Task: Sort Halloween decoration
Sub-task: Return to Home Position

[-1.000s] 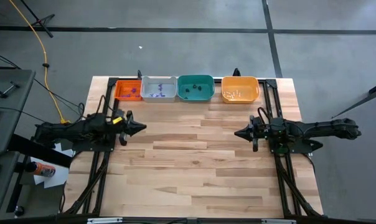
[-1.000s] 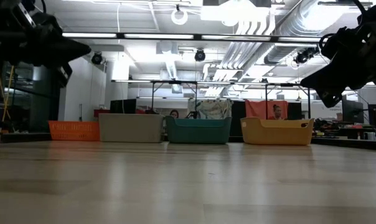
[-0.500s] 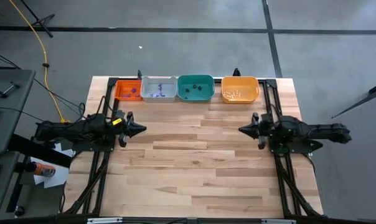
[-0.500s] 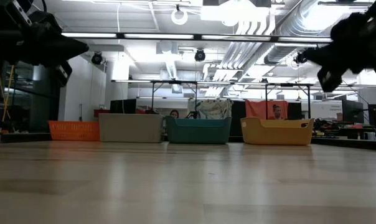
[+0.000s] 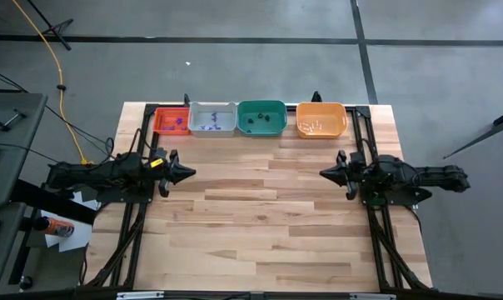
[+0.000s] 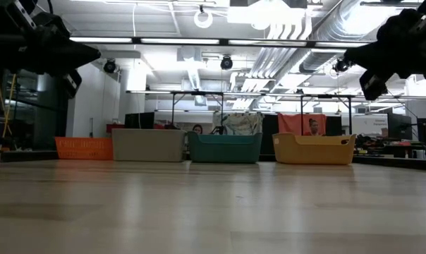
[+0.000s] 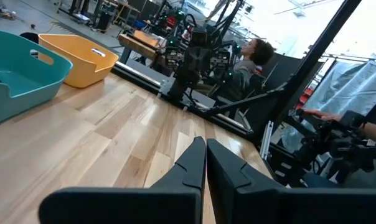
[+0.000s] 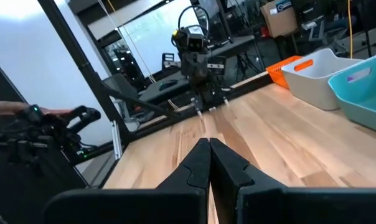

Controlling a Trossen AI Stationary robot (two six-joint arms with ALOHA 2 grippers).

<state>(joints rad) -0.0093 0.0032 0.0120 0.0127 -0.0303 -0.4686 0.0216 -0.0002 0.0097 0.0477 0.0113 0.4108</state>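
The Halloween decoration shows as tiny trinkets inside four trays along the table's far edge: purple ones in the red tray [image 5: 171,121] and the grey tray [image 5: 211,118], dark ones in the green tray [image 5: 261,117], pale ones in the orange tray [image 5: 321,119]. My left gripper [image 5: 191,172] hovers shut at the left side, pointing level toward the table's middle. My right gripper [image 5: 323,173] hovers shut at the right side, pointing level back at it. Neither holds anything; the shut fingertips show in the left wrist view [image 7: 205,144] and the right wrist view [image 8: 209,144].
Bare wooden tabletop [image 5: 260,225] lies between and in front of the two arms. Black frame rails [image 5: 135,242] run along both sides of the table. In the wrist views a person [image 7: 247,59] sits beyond the table's right edge, and a hand [image 8: 1,109] shows beyond its near edge.
My right arm has drawn back toward the table's right edge and risen, its gripper tipping up from a downward slant to level. It has stayed shut. My left arm has kept still.
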